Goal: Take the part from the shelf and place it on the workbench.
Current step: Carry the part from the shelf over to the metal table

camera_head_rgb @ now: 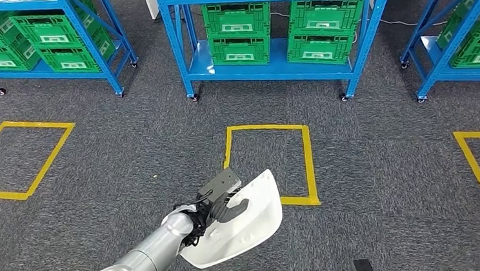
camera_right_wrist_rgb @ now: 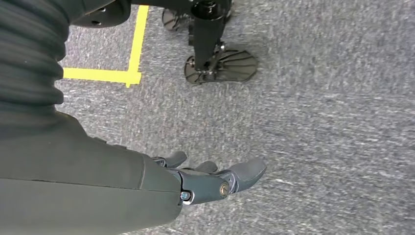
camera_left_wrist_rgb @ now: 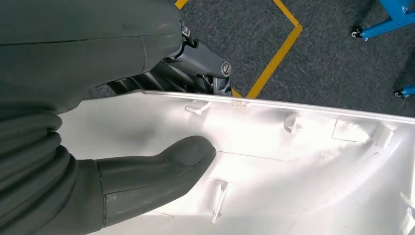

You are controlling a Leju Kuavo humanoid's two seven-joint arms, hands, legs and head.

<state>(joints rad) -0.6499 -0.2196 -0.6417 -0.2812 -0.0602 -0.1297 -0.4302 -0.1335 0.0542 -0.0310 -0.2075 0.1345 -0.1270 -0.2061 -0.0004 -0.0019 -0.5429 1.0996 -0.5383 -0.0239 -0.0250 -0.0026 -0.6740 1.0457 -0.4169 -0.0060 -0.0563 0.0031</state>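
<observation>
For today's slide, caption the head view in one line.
The robot's left hand grips a white part over grey carpet, facing blue shelves stacked with green crates.

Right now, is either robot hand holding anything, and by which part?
Left robot hand grips the white moulded plastic panel at its edge, thumb on the inner face. Right robot hand holds nothing.

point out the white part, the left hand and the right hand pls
white part [camera_head_rgb: 257, 221]: head view, on its bare curved shell.
left hand [camera_head_rgb: 220, 198]: head view, on the hand's middle, gripping the part's edge.
right hand [camera_right_wrist_rgb: 215, 178]: right wrist view, on the hand's middle, above carpet.
</observation>
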